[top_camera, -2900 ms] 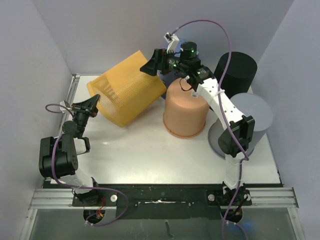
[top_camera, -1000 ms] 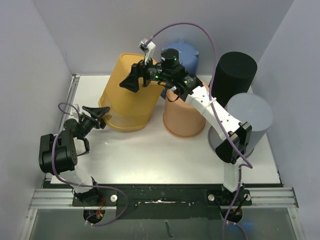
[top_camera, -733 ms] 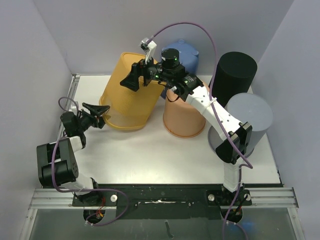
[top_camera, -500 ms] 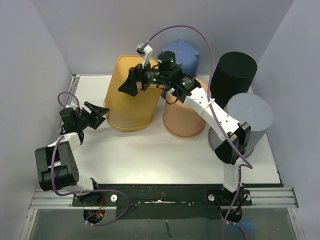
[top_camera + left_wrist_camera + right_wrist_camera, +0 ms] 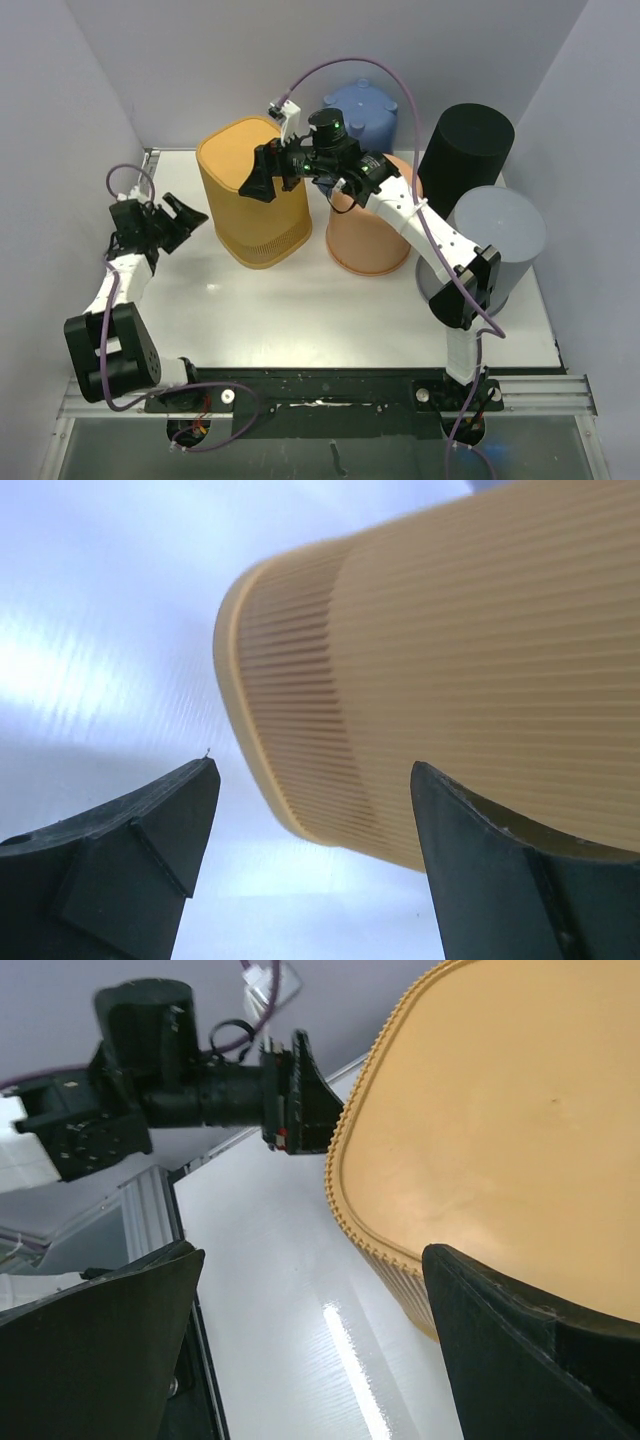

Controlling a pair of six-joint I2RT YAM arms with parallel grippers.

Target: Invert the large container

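1. Closest in, a metal rail [image 5: 540, 392] runs along the near edge of the worktop [image 5: 300, 310], with both arm bases bolted to it.
2. The worktop is white and glossy, and it throws back a fair bit of glare in the wrist views. The front half is just bare surface.
3. Over on the left, the left gripper [image 5: 180, 213] has its jaws spread wide with nothing in them. It points at the lower side of the big bin and sits just short of it, not touching.
4. The large container [image 5: 258, 205] is a ribbed yellow-orange bin, left of centre. It stands mouth down on the worktop with its flat closed bottom facing up.
5. The right gripper [image 5: 262, 176] reaches across over that upturned bottom. Its jaws are wide apart and hold nothing. Can't tell if a finger brushes the top.
6. Just beside the big bin on the right is a peach tub [image 5: 368, 235].
7. Further right is a grey bin [image 5: 510, 230], with a black bin [image 5: 470, 135] behind it. A blue tub [image 5: 362, 103] sits at the very back.
8. Plain pale lilac-grey walls [image 5: 200, 60] close in the left, back and right sides.
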